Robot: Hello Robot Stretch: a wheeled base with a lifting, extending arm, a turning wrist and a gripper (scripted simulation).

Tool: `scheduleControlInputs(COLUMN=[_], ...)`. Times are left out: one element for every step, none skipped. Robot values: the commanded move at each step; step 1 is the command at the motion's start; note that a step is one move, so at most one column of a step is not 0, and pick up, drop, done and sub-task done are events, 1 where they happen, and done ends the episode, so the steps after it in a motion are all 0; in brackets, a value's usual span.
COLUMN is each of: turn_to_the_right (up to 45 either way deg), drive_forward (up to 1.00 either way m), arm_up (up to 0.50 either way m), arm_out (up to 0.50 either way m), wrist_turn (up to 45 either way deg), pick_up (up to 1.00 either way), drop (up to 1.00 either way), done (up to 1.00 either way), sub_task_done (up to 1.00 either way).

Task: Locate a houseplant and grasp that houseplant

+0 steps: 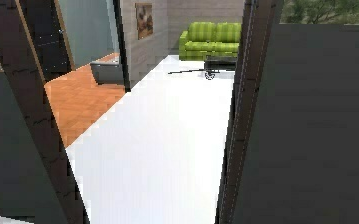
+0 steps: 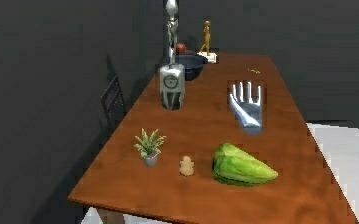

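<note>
The search step seems to be at its end. In the arm side view a small houseplant (image 2: pixel 149 145), with spiky green leaves in a pale pot, stands upright on the brown counter (image 2: pixel 207 130), close to its left edge at the near end. Near it on the right lies a small beige lump (image 2: pixel 186 166), and further right a green leafy vegetable (image 2: pixel 244 165). A grey canister (image 2: pixel 171 85) and a pale hand-shaped sculpture (image 2: pixel 246 105) stand farther out, apart from the plant.

I judge that the next move is the reach: the base must bring the arm in line with the pot, then the arm must lift and extend without pushing the lump. The state of the gripper I cannot tell.

The forward view gives the way ahead: orange floor (image 1: pixel 82 95) at the left, white floor (image 1: pixel 157 130) in the middle, a green sofa (image 1: pixel 210 38) far behind. The counter and the plant appear in the arm side view.
</note>
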Motion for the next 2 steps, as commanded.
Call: scheduleControlInputs(turn_to_the_right=[0.0,0.0], drive_forward=[0.00,0.00], arm_up=[0.36,0.00], arm_out=[0.00,0.28], wrist_turn=[0.0,0.0], pick_up=[0.00,0.00], drop=[0.00,0.00], done=[0.00,0.00], sub_task_done=[0.00,0.00])
